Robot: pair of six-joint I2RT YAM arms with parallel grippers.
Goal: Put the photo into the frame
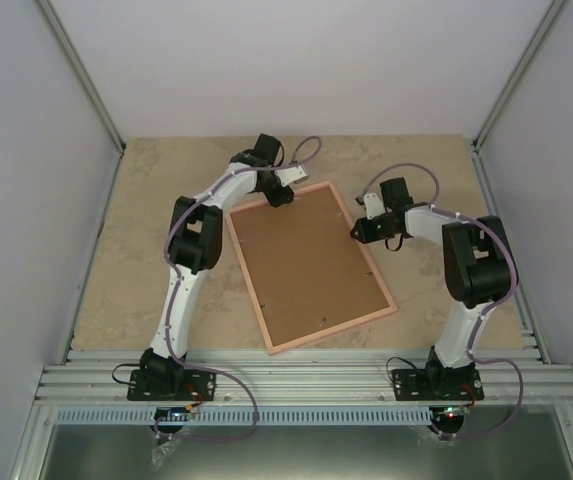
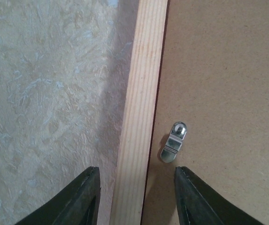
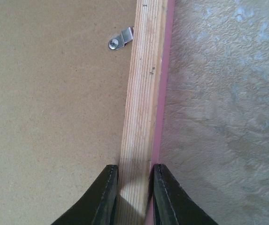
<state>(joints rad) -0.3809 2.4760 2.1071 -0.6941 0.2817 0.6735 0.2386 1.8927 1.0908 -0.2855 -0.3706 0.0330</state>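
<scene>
As the frame (image 1: 333, 333) lies face down on the counter (image 1: 126, 260), the right gripper (image 3: 134, 168) pinches one rail (image 3: 141, 93); the left gripper (image 2: 135, 171) straddles the adjacent rail, spread. Rails appear stiff, light: grip there. The photo is unseen.

- The left arm (image 1: 194, 240) reaches forward, elbow bent; the left hand (image 2: 136, 171) points down, fingers spread, gripping nothing.
- The right arm (image 1: 471, 260) bends inward; the right hand (image 3: 135, 168) pinches the frame (image 3: 143, 70) between its fingers.
</scene>
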